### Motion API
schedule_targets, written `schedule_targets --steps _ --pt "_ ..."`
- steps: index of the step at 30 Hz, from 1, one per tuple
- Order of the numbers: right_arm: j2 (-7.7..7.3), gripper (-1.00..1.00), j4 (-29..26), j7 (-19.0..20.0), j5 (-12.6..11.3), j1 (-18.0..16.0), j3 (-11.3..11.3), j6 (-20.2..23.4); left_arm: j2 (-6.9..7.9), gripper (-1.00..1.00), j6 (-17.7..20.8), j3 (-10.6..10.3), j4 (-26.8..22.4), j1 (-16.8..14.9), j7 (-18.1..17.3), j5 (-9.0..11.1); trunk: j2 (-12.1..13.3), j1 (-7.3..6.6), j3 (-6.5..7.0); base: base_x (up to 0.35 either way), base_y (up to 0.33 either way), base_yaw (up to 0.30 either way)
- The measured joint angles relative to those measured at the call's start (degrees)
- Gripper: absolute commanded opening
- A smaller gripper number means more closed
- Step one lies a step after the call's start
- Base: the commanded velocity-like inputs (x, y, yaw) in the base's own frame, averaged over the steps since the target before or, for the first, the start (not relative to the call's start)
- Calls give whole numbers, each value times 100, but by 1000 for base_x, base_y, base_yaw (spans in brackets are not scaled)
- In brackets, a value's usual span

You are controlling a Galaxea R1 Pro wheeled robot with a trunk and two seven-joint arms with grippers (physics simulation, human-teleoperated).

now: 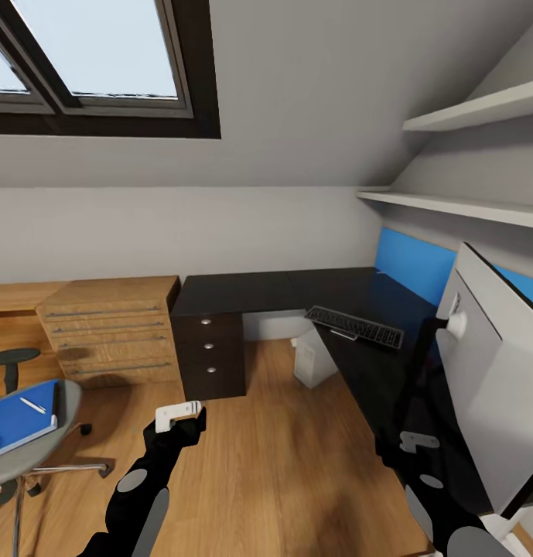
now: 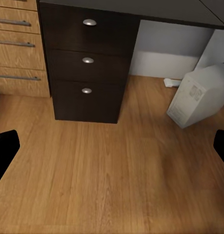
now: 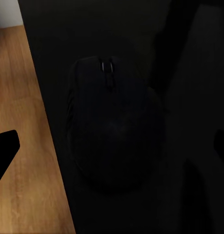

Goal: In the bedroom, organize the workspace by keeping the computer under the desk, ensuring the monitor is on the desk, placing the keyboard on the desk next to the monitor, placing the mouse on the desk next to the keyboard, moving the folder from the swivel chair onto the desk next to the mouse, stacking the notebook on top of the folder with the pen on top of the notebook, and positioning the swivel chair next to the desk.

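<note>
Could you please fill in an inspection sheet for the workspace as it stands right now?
Surface: black desk, mostly bare.
Job's things: keyboard and monitor on desk; mouse on desk; computer on the floor under it; folder with pen on swivel chair.
Clutter: nothing seen.
Grippers: left end effector open above the floor; right end effector open over the mouse.
Cables: nothing seen.
Surroundings: wooden drawer cabinet, skylight, wall shelves.

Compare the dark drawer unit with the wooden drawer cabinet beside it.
The dark drawer unit is near black, while the wooden cabinet is light wood. The dark unit has round silver knobs; the wooden cabinet has long bar handles. The dark unit is narrower and sits under the black desk; the wooden cabinet is wider with its own top. Both stand on the wooden floor, side by side.
</note>
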Motion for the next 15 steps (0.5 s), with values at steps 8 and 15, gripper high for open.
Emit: schedule_targets --steps 8,15 --pt "0 100 6 10 -2 0 -6 -81 5 100 3 3 6 0 0 0 -2 1 -1 0 0 0" --pt "0 100 6 16 5 0 15 -90 18 100 5 3 16 0 -1 -8 -2 1 -1 0 0 0"
